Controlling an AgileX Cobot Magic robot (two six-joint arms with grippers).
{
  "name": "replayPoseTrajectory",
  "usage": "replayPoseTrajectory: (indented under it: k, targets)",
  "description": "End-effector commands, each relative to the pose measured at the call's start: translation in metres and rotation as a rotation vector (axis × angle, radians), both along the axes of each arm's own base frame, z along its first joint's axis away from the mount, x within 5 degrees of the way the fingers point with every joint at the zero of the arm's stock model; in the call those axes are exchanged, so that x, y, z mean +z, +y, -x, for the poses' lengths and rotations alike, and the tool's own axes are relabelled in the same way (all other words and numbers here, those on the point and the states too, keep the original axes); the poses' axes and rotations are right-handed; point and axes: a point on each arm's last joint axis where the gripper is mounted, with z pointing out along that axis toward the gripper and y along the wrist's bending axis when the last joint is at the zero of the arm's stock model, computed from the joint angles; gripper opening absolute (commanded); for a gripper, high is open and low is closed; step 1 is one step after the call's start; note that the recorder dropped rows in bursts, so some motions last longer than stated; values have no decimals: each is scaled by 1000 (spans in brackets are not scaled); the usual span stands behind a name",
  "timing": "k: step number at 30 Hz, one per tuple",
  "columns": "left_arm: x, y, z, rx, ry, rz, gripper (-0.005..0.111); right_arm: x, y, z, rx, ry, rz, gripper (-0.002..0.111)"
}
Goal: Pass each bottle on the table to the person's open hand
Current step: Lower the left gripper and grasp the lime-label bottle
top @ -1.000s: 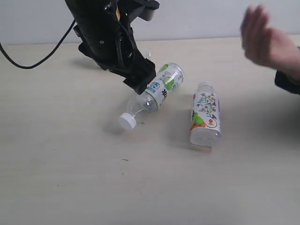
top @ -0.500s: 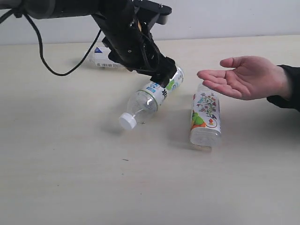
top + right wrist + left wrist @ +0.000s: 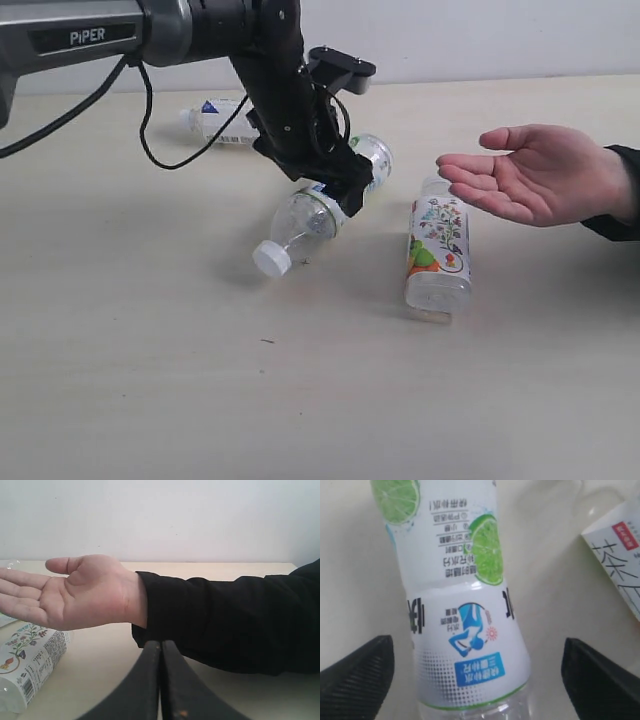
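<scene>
The green-white bottle lies on its side on the table, white cap toward the front. My left gripper is down over its label, open. In the left wrist view the bottle sits between the two black fingertips, with a gap on each side. The floral bottle lies to the right. The white-blue bottle lies at the back. The person's open hand hovers palm up at the right, above the floral bottle's cap end. My right gripper is shut and empty, below the hand.
A black sleeve runs across the right wrist view, above the shut fingers. The left arm's cable hangs over the back of the table. A second bottle's white label shows at the edge of the left wrist view. No pink-red bottle is in view.
The left arm has reached further over and lowered its open gripper around the green-white bottle. The person's hand has come down from a raised blur to a steady palm-up pose.
</scene>
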Motion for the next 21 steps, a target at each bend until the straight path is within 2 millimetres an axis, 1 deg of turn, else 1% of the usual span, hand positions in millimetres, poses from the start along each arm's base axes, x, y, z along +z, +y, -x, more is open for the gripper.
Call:
replayPoseTrajectory:
  k: [1, 2, 8, 9, 11, 12, 13, 14, 16, 21]
  targets:
    - [-18, 0, -7, 13, 6, 1, 86, 0, 0, 0, -4, -13, 4, 0]
    - [-20, -1, -7, 14, 2, 4, 86, 0, 0, 0, -4, -13, 4, 0]
    - [-44, -2, -8, 16, 35, -22, 86, 0, 0, 0, -4, -13, 4, 0]
    - [-46, -1, -8, 15, 42, -27, 80, 0, 0, 0, -4, -13, 4, 0]
    - [-44, -1, -8, 15, 40, -26, 62, 0, 0, 0, -4, -13, 4, 0]
    - [-42, -1, -8, 14, 36, -22, 49, 0, 0, 0, -4, -13, 4, 0]
    - [-39, -1, -8, 14, 35, -21, 38, 0, 0, 0, -4, -13, 4, 0]
    - [-35, -1, -7, 12, 35, -21, 23, 0, 0, 0, -4, -13, 4, 0]
    - [-31, 0, -5, 19, 56, -26, 0, 0, 0, 0, -4, -13, 4, 0]
    - [-19, 2, -2, 71, 75, -17, 0, 0, 0, 0, -4, -13, 4, 0]
